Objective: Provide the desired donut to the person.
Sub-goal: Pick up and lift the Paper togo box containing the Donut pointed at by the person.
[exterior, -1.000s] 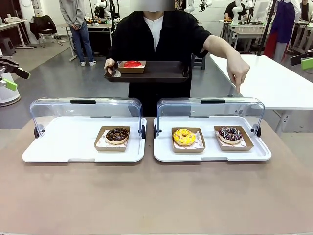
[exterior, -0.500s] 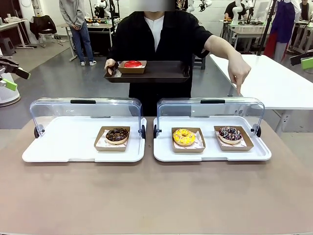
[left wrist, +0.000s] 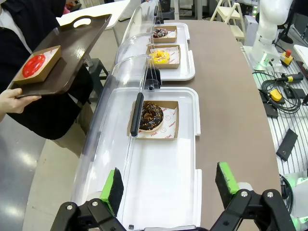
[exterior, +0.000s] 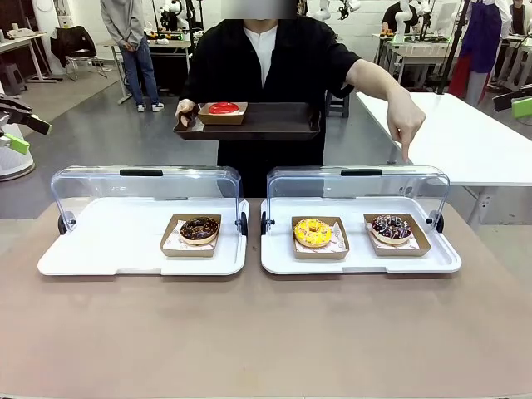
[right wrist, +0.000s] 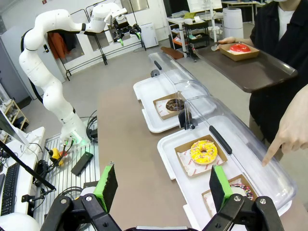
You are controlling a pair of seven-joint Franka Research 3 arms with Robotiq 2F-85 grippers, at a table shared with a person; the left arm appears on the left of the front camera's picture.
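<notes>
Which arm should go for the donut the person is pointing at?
The right. The person's hand points down at the sprinkled chocolate donut in the right-hand tray, nearest the right claw, which is open. The left claw faces the other tray.

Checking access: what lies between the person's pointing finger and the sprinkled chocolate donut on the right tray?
The clear lid stands between finger and donut, front view.

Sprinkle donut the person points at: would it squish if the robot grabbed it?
Probably, yes: the donut looks soft with glossy icing and sprinkles, so a squeeze would likely dent and smear it. Its cardboard tray looks stiff and flat, so lifting by that seems safer.
</notes>
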